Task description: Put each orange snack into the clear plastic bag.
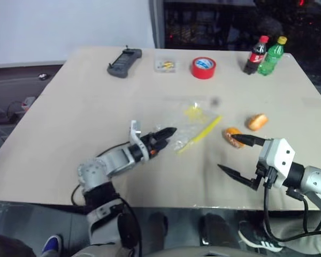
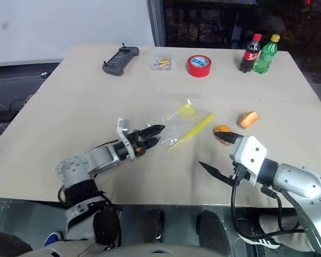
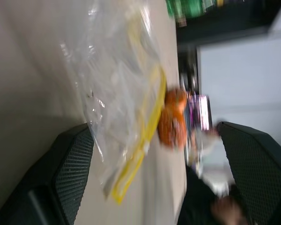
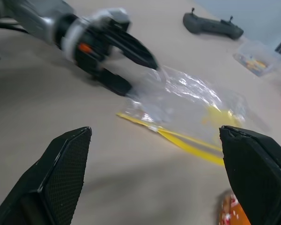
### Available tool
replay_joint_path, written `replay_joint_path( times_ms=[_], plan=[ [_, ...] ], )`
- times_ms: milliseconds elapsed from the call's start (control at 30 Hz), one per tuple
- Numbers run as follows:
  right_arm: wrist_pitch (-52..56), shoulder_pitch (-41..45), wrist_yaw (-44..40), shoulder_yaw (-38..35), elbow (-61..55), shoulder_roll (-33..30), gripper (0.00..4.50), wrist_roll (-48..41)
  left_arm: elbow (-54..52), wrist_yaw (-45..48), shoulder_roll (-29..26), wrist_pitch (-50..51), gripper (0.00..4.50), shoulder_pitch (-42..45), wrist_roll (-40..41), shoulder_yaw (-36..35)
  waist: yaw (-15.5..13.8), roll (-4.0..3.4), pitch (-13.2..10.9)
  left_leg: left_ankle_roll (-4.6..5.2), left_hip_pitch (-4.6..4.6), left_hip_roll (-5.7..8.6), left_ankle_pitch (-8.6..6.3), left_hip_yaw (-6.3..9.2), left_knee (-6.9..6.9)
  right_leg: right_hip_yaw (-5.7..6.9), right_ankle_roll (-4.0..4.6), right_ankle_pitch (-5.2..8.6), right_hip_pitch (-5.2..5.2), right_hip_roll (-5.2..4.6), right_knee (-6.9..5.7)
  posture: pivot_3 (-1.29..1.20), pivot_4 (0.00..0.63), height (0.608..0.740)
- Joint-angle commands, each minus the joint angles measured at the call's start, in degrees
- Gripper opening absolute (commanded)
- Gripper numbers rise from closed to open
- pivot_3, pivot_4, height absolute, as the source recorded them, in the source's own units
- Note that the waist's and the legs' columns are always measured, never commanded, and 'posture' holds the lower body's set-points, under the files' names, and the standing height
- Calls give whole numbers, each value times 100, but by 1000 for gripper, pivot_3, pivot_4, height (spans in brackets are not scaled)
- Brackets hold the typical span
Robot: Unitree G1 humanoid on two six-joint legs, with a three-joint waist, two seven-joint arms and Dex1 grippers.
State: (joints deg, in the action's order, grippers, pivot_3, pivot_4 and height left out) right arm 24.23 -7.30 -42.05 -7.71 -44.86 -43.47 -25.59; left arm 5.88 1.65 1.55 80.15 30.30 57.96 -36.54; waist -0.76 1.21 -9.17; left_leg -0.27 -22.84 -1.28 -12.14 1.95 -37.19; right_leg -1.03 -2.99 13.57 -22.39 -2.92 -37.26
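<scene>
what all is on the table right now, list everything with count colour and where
clear plastic bag: one, transparent with a yellow strip, table middle
orange snacks: two, orange-brown, right of the bag; one by the right gripper's upper finger, one further right
red tape roll: one, red, far side, middle
small clear box: one, yellow bits inside, left of the tape
handheld controller: one, dark grey, far left
bottles: two, far right; one dark with a red cap, one green with a yellow cap
table: one, beige
left gripper: black fingers open, at the bag's left edge
right gripper: black fingers open, near edge
</scene>
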Motion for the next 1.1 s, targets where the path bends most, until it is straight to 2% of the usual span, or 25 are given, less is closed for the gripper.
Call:
replay_joint_path(
  times_ms=[33, 100, 167, 233, 333, 367, 500, 633, 767, 967, 1100],
  plan=[
    [-82, 52, 34, -102, -179, -21, 4500, 23, 335, -471, 247, -440, 4432, 86, -174, -4, -1, 1, 0, -10, -1, 0, -6, 0, 0, 2, 0, 0, 2, -2, 4, 0, 150, 740],
    [-68, 36, 31, -148, -199, -31, 4500, 7, 46, -116, 29, -555, 4432, -26, -251, 385, 7, 1, 0, -7, -5, 1, -5, -1, 3, 2, -1, 0, 3, -3, 13, 0, 150, 740],
    [-46, 44, 51, -144, -218, -22, 4500, 8, -486, 423, -486, -904, 4432, -335, -799, 1394, 40, 5, -3, 2, -8, 0, -1, -4, 19, 0, 0, -1, 2, -2, 24, 0, 150, 740],
    [-77, 36, 75, -87, -206, -10, 4500, 86, -609, 626, -633, -1115, 4432, -471, -933, 1818, 64, 0, 1, 2, -4, -1, 0, -10, 47, -8, 10, -6, -2, 1, 32, 0, 150, 740],
    [-57, 36, 121, -13, -220, 26, 4500, 112, 318, -590, 113, -869, 4432, -21, 1037, 220, 25, 3, -2, 3, -8, 0, 1, -12, 59, -12, 12, -6, -10, -1, 38, 0, 150, 740],
    [-42, 42, 141, 9, -230, 36, 4500, 120, 442, -583, 108, -769, 4432, 57, 1320, 58, 16, 10, -6, 4, -12, -1, 1, -8, 57, -7, 3, -2, -12, -1, 40, 0, 150, 740],
    [-42, 23, 181, 29, -240, 48, 4500, 152, 104, 23, -250, -381, 4432, -100, 1627, 447, 39, 42, -29, 4, -41, -1, 1, -6, 57, -5, 3, -2, -37, 5, 42, 0, 150, 740],
    [-57, 56, 205, 62, -208, 78, 4500, 193, 376, 24, -304, -647, 4432, -93, 1384, 653, 2, 45, -31, 5, -59, 3, 1, -2, 56, -2, 19, -14, -45, 2, 53, 0, 150, 740],
    [-131, 40, 193, 106, -154, 138, 4500, 274, 1215, 112, -208, -1297, 4432, 356, 766, 923, -31, 45, -31, 5, -83, 4, 1, 12, 44, 14, 21, -15, -61, 2, 52, 0, 150, 740],
    [-183, 55, 192, 143, -86, 159, 4500, 367, 2059, 185, -145, -1756, 4432, 911, 204, 1123, -5, 45, -30, 6, -87, 5, 0, 12, 32, 16, 13, -10, -59, 1, 52, 0, 150, 740],
    [-193, -50, 229, 143, -165, 212, 4500, 401, 1596, 955, -399, -1863, 4432, 856, -327, 1910, -6, 44, -30, 6, -86, 5, 0, 12, 33, 16, 12, -10, -59, 1, 51, 0, 150, 740]
  ],
)
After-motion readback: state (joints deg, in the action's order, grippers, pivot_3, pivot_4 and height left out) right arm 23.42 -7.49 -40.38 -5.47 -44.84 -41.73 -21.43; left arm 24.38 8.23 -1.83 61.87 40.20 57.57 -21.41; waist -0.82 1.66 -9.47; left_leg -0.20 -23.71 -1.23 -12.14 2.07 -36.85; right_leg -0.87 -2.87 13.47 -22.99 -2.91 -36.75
